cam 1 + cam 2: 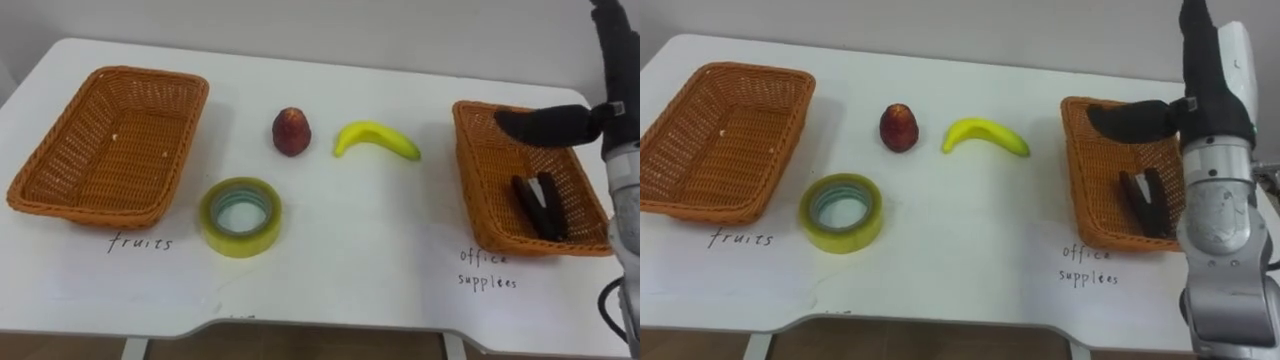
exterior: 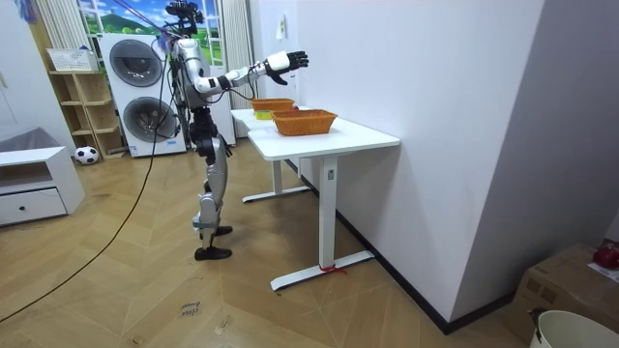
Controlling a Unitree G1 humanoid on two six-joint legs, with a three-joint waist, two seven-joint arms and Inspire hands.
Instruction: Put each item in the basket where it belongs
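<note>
A red apple (image 1: 291, 131) and a yellow banana (image 1: 375, 139) lie at the middle of the white table (image 1: 350, 260). A roll of yellowish tape (image 1: 240, 216) lies nearer the front. The wicker basket (image 1: 60, 205) on the left, labelled fruits, has nothing in it. In the wicker basket (image 1: 485, 180) on the right, labelled office supplies, lies a black stapler (image 1: 540, 205). My right hand (image 1: 1212, 70) hangs raised above that basket, open and holding nothing, its dark thumb (image 1: 545, 125) pointing left over the basket's far end.
In the room view I stand at the table's (image 2: 338, 135) long side with the right hand (image 2: 287, 61) stretched out over the baskets (image 2: 304, 121). Two washing machines (image 2: 135, 92) and a shelf (image 2: 82, 106) stand behind me. A white wall runs along the table.
</note>
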